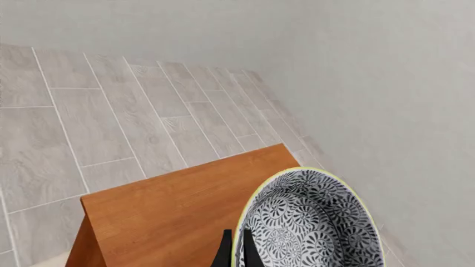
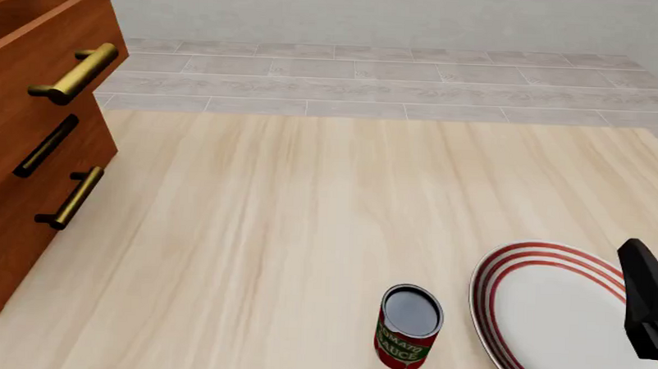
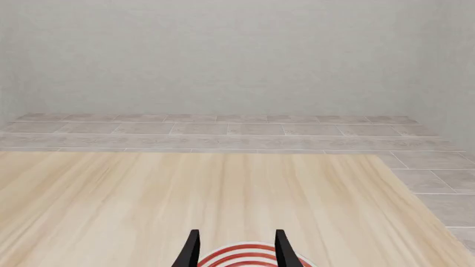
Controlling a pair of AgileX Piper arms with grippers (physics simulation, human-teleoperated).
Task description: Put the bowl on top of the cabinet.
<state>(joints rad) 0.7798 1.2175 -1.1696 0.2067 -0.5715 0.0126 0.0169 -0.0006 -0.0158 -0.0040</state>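
Left wrist view: the left gripper [image 1: 236, 251] pinches the rim of the bowl [image 1: 312, 222], one dark finger on either side of the wall. The bowl is small, deep and round, with a dense grey-blue and white floral pattern and a pale yellowish rim. It hangs tilted above the flat reddish-brown top of the cabinet [image 1: 178, 214]; whether it touches the wood cannot be told. Grey floor tiles and a pale wall lie beyond.

Front view: the bowl and left gripper are out of sight. The cabinet [image 2: 35, 141] stands at the table's left edge, showing one brass-gold bar handle and darker ones on its drawer fronts. A tomato sauce can [image 2: 408, 327] stands just beside a large red-ringed white plate [image 2: 554, 324]. Part of the right arm shows over the plate's right side.

Right wrist view: the right gripper [image 3: 236, 249] holds nothing, its fingers spread apart above the plate [image 3: 248, 257].

The bowl looks like glazed ceramic: likely stiff, smooth, fairly light and breakable. A rim pinch seems the sensible hold, and it should be set down gently and level.
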